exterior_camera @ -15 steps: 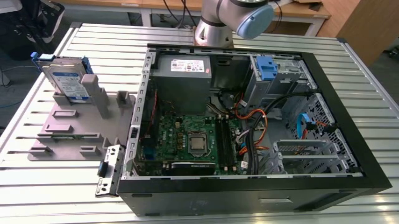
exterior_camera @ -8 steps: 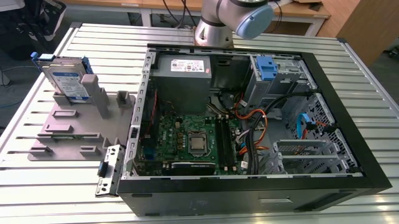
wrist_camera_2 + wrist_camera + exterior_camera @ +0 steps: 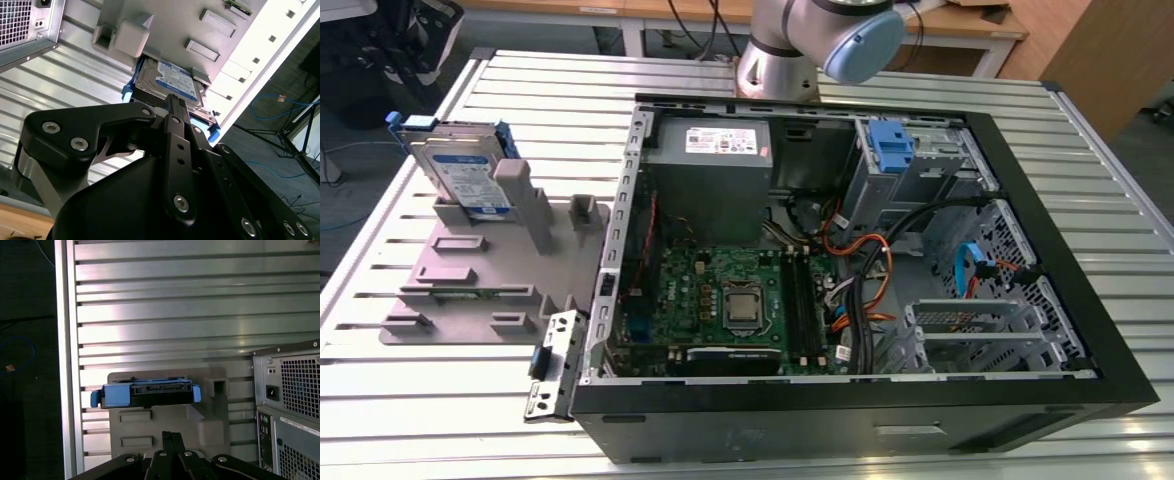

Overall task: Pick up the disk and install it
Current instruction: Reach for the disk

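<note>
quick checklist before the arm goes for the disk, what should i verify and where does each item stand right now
1. The disk stands upright in the grey holder: ok.
2. The gripper faces the disk and is apart from it in the first wrist view: ok.
3. Nothing lies between them: ok.
4. The computer case lies with its side open: ok.
5. A drive bay is free by the blue bracket: cannot tell.
6. The cables leave the bay clear: cannot tell.
</note>
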You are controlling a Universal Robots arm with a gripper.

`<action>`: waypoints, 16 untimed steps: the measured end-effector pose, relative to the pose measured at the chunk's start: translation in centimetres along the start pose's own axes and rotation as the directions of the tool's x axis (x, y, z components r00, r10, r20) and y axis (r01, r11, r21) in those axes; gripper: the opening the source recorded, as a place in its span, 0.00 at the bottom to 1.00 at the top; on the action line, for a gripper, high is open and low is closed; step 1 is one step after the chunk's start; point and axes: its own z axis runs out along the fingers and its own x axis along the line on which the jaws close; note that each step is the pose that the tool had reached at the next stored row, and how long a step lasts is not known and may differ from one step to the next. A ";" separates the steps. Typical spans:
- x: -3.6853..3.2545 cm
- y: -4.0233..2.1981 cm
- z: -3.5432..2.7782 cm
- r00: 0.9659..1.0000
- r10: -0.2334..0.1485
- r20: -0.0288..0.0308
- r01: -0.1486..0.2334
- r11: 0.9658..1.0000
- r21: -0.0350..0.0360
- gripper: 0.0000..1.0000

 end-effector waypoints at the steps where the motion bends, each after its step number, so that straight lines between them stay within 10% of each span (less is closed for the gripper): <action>1: 0.00 0.00 0.00 1.000 0.000 0.000 0.000 1.000 0.000 0.11; 16: 0.19 1.10 0.42 1.000 0.000 0.000 0.000 1.000 0.000 0.11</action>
